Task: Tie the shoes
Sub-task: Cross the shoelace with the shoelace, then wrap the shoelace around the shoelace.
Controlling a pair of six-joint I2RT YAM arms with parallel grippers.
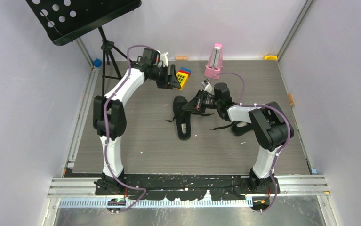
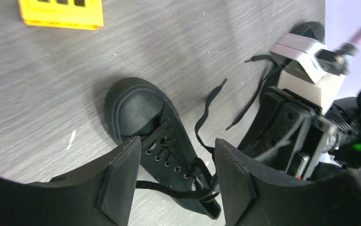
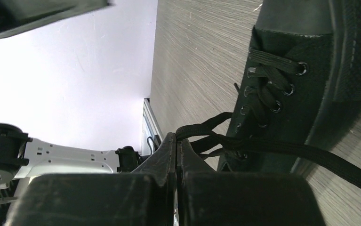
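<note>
Shoe (image 1: pixel 182 117) lies mid-surface (image 1: pixel 136 141). Second shoe (image 1: pixel 240 128) sits part hidden under right arm. Right pincer (image 3: pixel 175 139) is pressed together, apparently pinching laces (image 3: pixel 310 160) by top eyelets. Left pincer (image 2: pixel 176 143) is spread, raised near toe, holding nothing. Judge canvas soft and shoe light, so it slides if you tug. Laces limp and thin: take flat strand close to eyelets, not loose tips.

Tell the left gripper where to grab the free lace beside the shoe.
Grip the free lace mid-length, where it lies loose beside the shoe, probably coming straight down with jaws across it: it is thin and flat, and the right gripper pinches the other strand.
</note>
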